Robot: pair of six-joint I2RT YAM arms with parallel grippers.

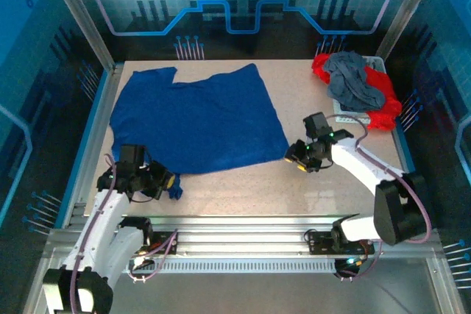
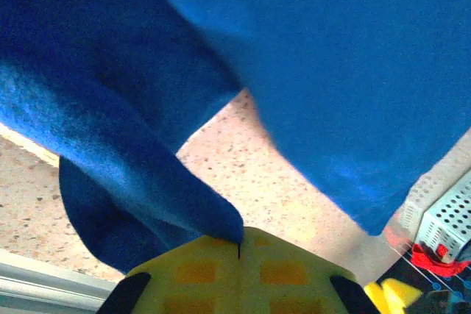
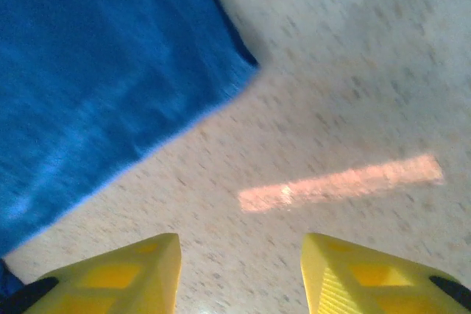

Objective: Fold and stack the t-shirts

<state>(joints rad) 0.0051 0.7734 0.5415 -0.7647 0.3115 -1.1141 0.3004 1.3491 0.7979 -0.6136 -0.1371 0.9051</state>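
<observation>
Royal-blue cloth covers the left and middle of the bench (image 1: 257,189). The blue t-shirt (image 1: 199,119) lies spread flat, its near hem running across from one arm to the other. At the shirt's near-left corner the left claw (image 1: 168,182) is pressed together on a bunched fold of the cloth, and blue fabric comes out from between its yellow fingers (image 2: 199,270).

The right claw (image 1: 298,158) hangs just off the shirt's near-right corner, spread wide and holding nothing. In its wrist view the corner sits straight ahead of the gap, apart from both fingers (image 3: 132,270). The right arm is therefore the nearer to that free corner, and I judge it must shift forward and down to pinch it.

Well to the right of the blue shirt, towards the far edge, the red t-shirts (image 1: 384,104) and a grey t-shirt (image 1: 355,82) lie heaped.
</observation>
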